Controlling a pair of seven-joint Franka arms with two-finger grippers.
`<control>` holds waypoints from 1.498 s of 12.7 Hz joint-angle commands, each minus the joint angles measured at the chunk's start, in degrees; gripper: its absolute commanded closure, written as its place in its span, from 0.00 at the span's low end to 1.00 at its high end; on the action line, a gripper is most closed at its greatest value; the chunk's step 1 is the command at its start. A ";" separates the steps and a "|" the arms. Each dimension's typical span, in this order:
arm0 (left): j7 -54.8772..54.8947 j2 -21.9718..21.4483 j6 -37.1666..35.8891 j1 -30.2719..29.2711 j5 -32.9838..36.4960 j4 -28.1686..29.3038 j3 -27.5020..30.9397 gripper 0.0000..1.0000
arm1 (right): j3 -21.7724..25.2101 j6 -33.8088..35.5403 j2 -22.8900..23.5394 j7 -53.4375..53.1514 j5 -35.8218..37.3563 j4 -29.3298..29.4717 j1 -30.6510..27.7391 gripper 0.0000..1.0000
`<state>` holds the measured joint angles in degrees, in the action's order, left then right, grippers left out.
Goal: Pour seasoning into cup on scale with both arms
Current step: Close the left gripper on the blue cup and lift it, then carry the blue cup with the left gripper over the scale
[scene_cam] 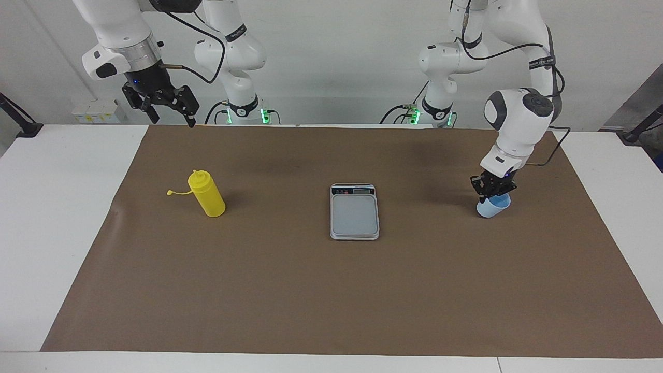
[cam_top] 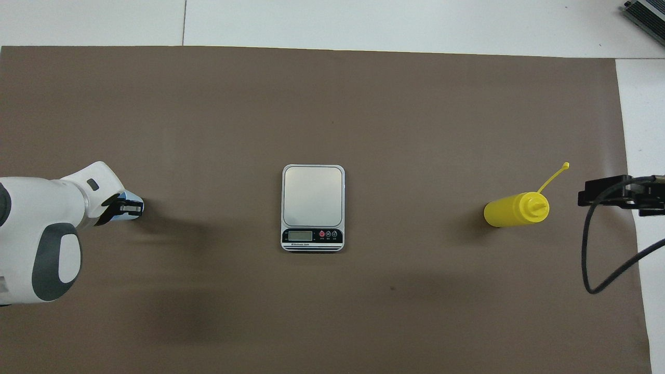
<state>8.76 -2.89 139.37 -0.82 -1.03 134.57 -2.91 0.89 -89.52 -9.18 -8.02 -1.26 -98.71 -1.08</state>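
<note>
The light blue cup (scene_cam: 492,209) is toward the left arm's end of the brown mat, tilted, with my left gripper (scene_cam: 494,192) shut on its rim. In the overhead view the left gripper (cam_top: 130,209) covers most of the cup (cam_top: 136,199). The silver-grey scale (scene_cam: 355,215) lies bare at the middle of the mat, display strip toward the robots; it also shows in the overhead view (cam_top: 312,197). The yellow seasoning bottle (scene_cam: 207,196) stands toward the right arm's end with its tethered cap (scene_cam: 170,192) hanging off. My right gripper (scene_cam: 171,111) is open, high above the mat's edge near the bottle.
A brown paper mat (scene_cam: 311,300) covers most of the white table (scene_cam: 46,233). The right arm's black cable (cam_top: 592,259) loops over the mat's edge beside the bottle (cam_top: 511,209).
</note>
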 commanded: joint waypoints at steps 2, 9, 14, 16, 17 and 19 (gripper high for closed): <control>-2.33 3.32 -6.64 2.74 0.68 -8.33 0.36 1.00 | -0.28 -1.19 -0.75 0.91 0.03 -0.87 -0.33 0.00; -24.20 6.93 -13.07 14.60 0.59 -19.25 0.36 1.00 | -0.28 -1.89 -0.31 1.08 0.03 -0.08 -0.33 0.00; -37.57 6.93 -11.50 23.83 -1.07 -19.69 0.36 1.00 | -0.28 -1.89 2.23 0.99 0.03 3.26 -0.50 0.00; -40.91 6.93 -10.71 26.56 -2.75 -19.95 0.36 1.00 | -0.28 -1.89 2.41 0.99 0.03 3.53 -0.50 0.00; -43.02 6.93 -10.09 27.70 -2.75 -19.96 0.36 1.00 | -0.28 -1.89 2.59 0.99 -0.06 3.61 -0.50 0.00; -45.58 6.93 -9.30 29.20 -2.75 -20.04 0.36 1.00 | -0.28 -1.89 2.94 0.99 -0.06 4.14 -0.50 0.00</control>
<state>-34.65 3.26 129.21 26.43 -2.94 115.64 -3.53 0.80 -91.06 -7.26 -8.02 -1.25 -95.95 -1.08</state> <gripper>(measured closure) 0.960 0.000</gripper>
